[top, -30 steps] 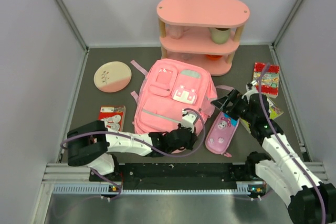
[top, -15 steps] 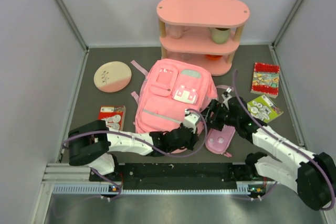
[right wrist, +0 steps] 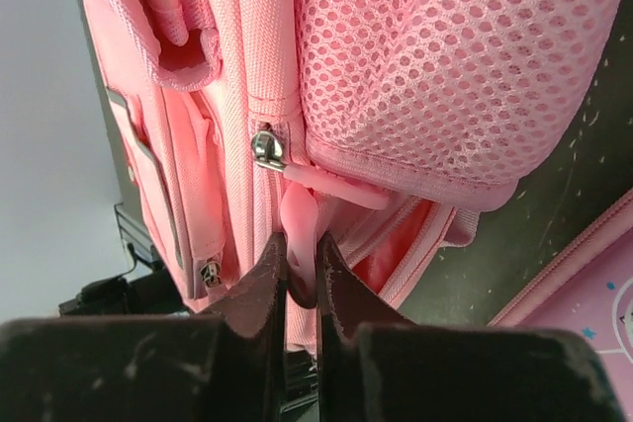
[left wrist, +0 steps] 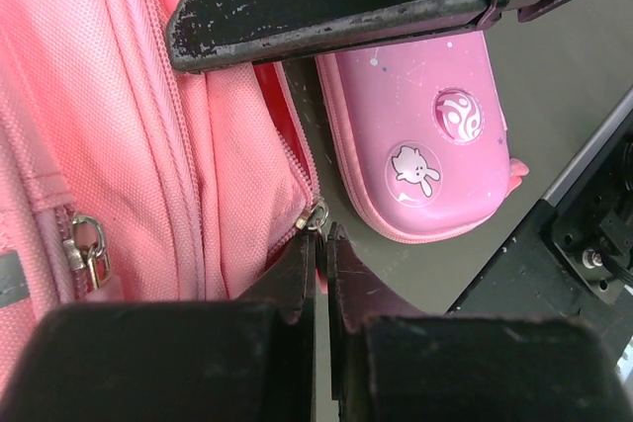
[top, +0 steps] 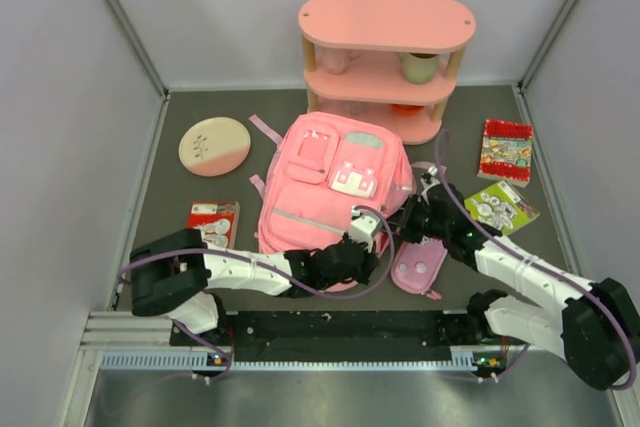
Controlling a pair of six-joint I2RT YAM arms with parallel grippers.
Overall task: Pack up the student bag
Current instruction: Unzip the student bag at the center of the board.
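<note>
Pinching student bag's [right wrist: 396,66] zipper tab [right wrist: 297,210]: right claw [right wrist: 302,256].

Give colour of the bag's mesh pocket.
Pink; the mesh pocket shows best in right wrist view.

Top view: high behind the arms, looking down on the surface [top: 225,112].
Left wrist view: very close to the student bag [left wrist: 129,126], at its zip.
Right wrist view: very close to its mesh side.
Shared: bag, pencil case [top: 420,265].

Left hand [top: 372,240] and right hand [top: 404,223] both reach the student bag [top: 320,187], just beside a pencil case [top: 418,265].
</note>
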